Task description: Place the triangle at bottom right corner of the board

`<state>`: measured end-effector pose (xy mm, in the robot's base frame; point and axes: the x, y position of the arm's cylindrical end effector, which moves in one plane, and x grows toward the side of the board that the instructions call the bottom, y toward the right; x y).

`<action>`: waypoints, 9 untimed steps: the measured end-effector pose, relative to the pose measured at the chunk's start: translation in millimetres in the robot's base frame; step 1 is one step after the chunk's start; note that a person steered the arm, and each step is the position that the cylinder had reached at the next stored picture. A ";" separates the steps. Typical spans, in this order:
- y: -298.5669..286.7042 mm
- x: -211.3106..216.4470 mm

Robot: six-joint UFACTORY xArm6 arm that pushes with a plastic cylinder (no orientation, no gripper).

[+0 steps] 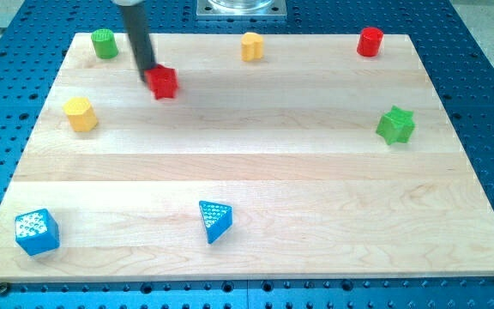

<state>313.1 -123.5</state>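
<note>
My tip point(147, 70), a plain rod, touches the blurred red block point(163, 82), well apart from the blue triangle point(214, 221); my rod's top is cut off.

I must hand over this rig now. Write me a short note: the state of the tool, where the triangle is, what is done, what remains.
Tool: my tip is at the view's top left, at the red star block; contact unclear.
Blue triangle: near the board's bottom edge, left of centre, far from my tip.
Done: nothing visible; triangle not in the corner.
Left: bring my tip to the triangle's left side and push it to the bottom right corner.
</note>
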 end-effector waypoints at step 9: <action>106.7 259.3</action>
<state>572.4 -16.7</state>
